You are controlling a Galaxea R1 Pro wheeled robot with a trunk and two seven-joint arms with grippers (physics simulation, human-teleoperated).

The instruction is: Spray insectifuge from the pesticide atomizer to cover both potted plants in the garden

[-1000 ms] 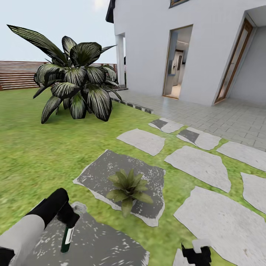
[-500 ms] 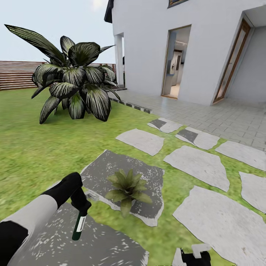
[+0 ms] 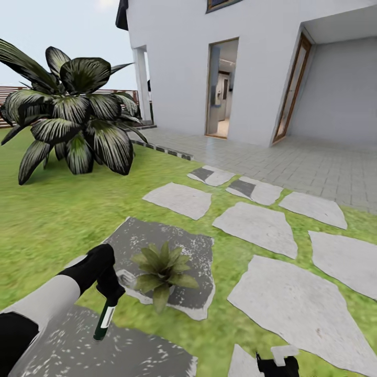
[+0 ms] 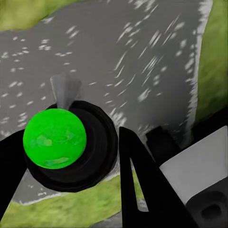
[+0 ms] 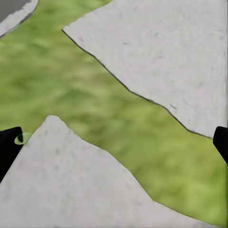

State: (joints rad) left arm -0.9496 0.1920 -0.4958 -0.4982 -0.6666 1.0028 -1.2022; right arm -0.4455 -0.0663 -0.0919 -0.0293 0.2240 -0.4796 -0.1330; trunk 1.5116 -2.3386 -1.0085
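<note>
In the head view my left gripper [image 3: 111, 293] is shut on the pesticide atomizer [image 3: 103, 320], a slim dark green bottle with a white label that hangs down and tilts slightly. Its pale grey spray head [image 3: 125, 276] points at a potted plant [image 3: 159, 267], a low green rosette just to the right on a dark grey stepping stone [image 3: 193, 251]. The left wrist view looks along the atomizer [image 4: 54, 137] onto a bright green round end in a dark ring, held between black fingers [image 4: 142, 180]. My right gripper [image 3: 277, 362] is low at the front, its fingers [image 5: 9, 148] wide apart over grass.
The garden lawn [image 3: 47, 220] has pale stepping stones [image 3: 256, 228] running right toward a paved terrace [image 3: 314, 162]. A big dark broad-leaved bush [image 3: 68, 125] stands back left before a brown fence [image 3: 10, 94]. The white house has an open doorway [image 3: 221, 89].
The head view has swung, shifting the scene left. My left gripper has carried the atomizer up and closer to the potted plant. The right gripper stays low and open.
</note>
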